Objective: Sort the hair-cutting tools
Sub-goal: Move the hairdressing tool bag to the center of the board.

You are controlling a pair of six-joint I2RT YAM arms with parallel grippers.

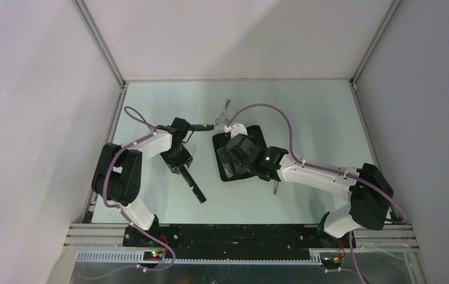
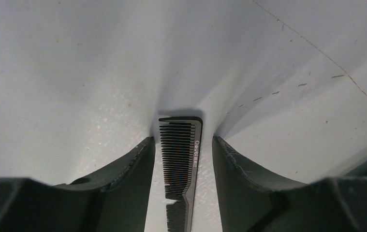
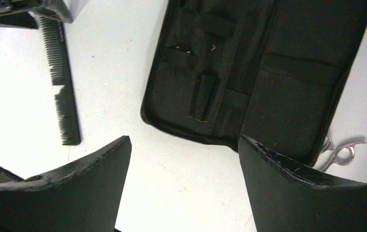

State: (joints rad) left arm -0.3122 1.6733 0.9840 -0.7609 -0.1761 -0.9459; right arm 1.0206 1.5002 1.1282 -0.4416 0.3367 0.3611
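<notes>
A slim black comb [image 2: 181,159] lies flat on the table, running from under my left gripper [image 1: 181,163] toward the near edge [image 1: 197,190]. The left gripper [image 2: 183,140] is open: its fingers [image 2: 138,164] stand on either side of the comb, and a strip of table shows on each side. The same comb [image 3: 63,87] appears at the left of the right wrist view. Silver scissors [image 1: 226,109] lie at the case's near right corner, and their ring handles [image 3: 341,152] peek past my right finger. My right gripper [image 1: 235,158] [image 3: 183,145] is open and empty, well above the case.
The black fabric case [image 1: 256,135] [image 3: 249,63] lies open mid-table, with pockets and elastic loops showing. A thin grey pointed piece [image 1: 275,188] sticks out beneath my right forearm; I cannot tell what it is. Enclosure walls close in the table on three sides.
</notes>
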